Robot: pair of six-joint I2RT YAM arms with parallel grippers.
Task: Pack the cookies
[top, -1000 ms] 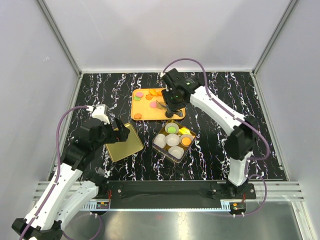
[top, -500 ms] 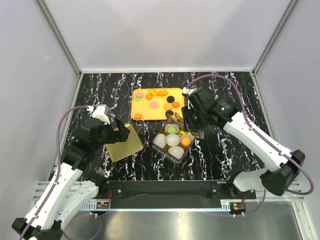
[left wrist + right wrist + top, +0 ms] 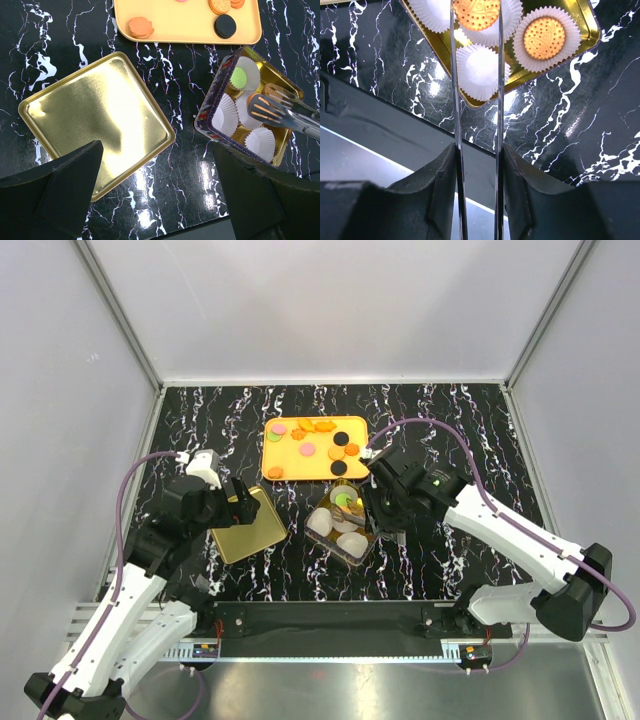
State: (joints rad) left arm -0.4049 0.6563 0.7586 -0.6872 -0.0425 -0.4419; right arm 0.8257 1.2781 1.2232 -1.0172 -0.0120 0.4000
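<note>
The right gripper (image 3: 477, 160) is clamping tongs (image 3: 454, 90) (pinching an orange cookie (image 3: 476, 12)) over the gold tin (image 3: 517, 76), whose paper cups (image 3: 482, 70) are seemingly holding two cookies; the left gripper (image 3: 159, 187) is hanging spread.

Most of the cookies (image 3: 322, 426) lie flat and scattered on the orange tray (image 3: 300, 468): round orange ones, two pink ones (image 3: 307, 449), two black ones (image 3: 341, 438) and a scalloped orange one (image 3: 139, 26) at its near-left corner. In the gold box (image 3: 206, 116), a green cookie (image 3: 238, 77) and a patterned orange cookie (image 3: 544, 38) each rest flat in a white paper cup (image 3: 480, 70). Another orange cookie (image 3: 476, 12) sits between the blades of the tongs (image 3: 454, 100), seemingly gripped.
</note>
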